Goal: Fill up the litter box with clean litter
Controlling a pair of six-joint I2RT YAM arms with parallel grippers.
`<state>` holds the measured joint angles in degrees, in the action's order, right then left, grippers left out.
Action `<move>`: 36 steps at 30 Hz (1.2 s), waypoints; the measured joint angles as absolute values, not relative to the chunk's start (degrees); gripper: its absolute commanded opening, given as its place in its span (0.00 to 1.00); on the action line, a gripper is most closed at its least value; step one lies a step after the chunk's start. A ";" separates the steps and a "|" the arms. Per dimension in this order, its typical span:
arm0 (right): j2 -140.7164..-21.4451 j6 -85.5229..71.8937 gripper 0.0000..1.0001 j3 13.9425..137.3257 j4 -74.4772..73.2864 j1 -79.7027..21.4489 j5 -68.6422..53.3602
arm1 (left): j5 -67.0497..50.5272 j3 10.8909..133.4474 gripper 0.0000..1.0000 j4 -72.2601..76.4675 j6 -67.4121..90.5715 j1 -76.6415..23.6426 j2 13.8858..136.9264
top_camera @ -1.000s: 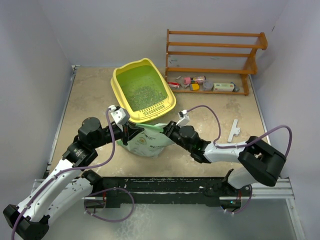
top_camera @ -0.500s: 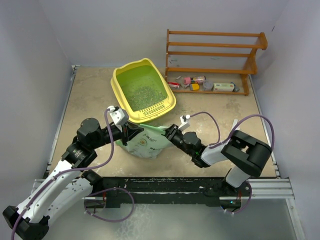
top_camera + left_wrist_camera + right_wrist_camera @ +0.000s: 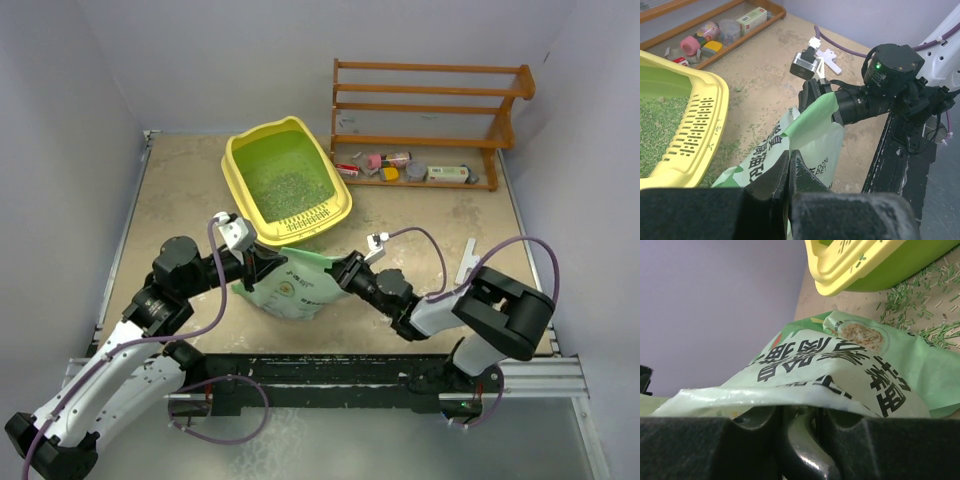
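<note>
Top view: the right gripper (image 3: 343,272) has barely moved vs a sec ago. Its arm is still reaching in toward the bag. The bag (image 3: 295,288) still sits a bit off the box's slotted rim, slumped on the table on the box's near side, mouth not over the rim. The left gripper (image 3: 255,265) has barely shifted and is on the bag's other top corner. The clean litter (image 3: 285,182) in the box looks unchanged: thin layer, green floor showing thru. Prob no pour going on right now; it looks more like a re-set of the bag, w/ the fill only partway. The wooden rack (image 3: 430,110) stands beyond the box.

Left wrist view: the left gripper's jaws are pinched fully together on the bag film, bottom centre. Across the bag the right gripper (image 3: 812,99) clamps the opposite corner, film slung btwn the two. The box's slotted rim is just beside the bag. Stray granules (image 3: 757,142) lie on the table btwn box and bag.

Right wrist view: bag film lies over and btwn the right gripper's fingers (image 3: 880,450), jaws a narrow gap apart w/ plastic in it, so it's gripping the bag. A box corner shows above, apart from the bag, w/ more spilled granules beside it.
</note>
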<state>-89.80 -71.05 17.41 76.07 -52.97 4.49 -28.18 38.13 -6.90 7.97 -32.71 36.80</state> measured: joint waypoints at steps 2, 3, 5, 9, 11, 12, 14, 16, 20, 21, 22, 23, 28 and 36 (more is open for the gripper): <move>-88.09 -70.96 0.00 17.10 75.13 -52.97 4.54 | -28.16 38.13 0.00 -6.90 7.94 -32.71 36.67; -86.98 -70.94 0.00 16.97 74.30 -52.97 4.56 | -28.14 38.13 0.00 -6.90 7.94 -32.69 36.62; -83.94 -70.65 0.00 16.58 71.92 -52.97 4.71 | -28.12 38.13 0.00 -6.92 7.94 -32.69 36.49; -76.01 -69.43 0.00 16.36 64.86 -52.99 5.02 | -28.10 38.13 0.00 -6.94 7.97 -32.69 36.21; -72.10 -68.73 0.00 16.36 61.04 -52.99 5.21 | -28.08 38.13 0.00 -6.96 7.97 -32.69 35.97; -69.97 -68.31 0.00 16.36 58.94 -52.99 5.41 | -28.05 38.13 0.00 -6.98 7.94 -32.69 35.83; -65.78 -67.55 0.00 16.34 55.00 -53.01 5.78 | -28.05 38.13 0.00 -6.98 7.94 -32.69 35.64; -61.54 -66.94 0.00 16.27 50.54 -53.15 6.74 | -28.08 38.13 0.00 -6.98 7.97 -32.69 35.48; -53.71 -66.30 0.00 15.44 43.66 -53.30 8.14 | -28.08 38.13 0.00 -7.07 7.94 -32.69 35.18; -51.86 -66.26 0.00 15.16 42.00 -53.30 8.45 | -28.08 38.13 0.00 -7.16 7.97 -32.69 35.11; -50.00 -66.26 0.00 14.79 40.49 -53.32 8.69 | -28.12 38.13 0.00 -7.33 7.97 -32.71 35.05; -48.62 -66.30 0.00 14.57 39.24 -53.34 9.06 | -28.12 38.13 0.00 -7.42 7.97 -32.69 34.96; -41.56 -66.94 0.00 12.45 34.83 -53.58 11.14 | -28.32 38.13 0.00 -7.99 7.97 -32.71 34.28; -29.47 -68.36 0.00 10.68 26.35 -53.63 15.55 | -28.56 38.13 0.00 -8.23 7.97 -32.71 33.45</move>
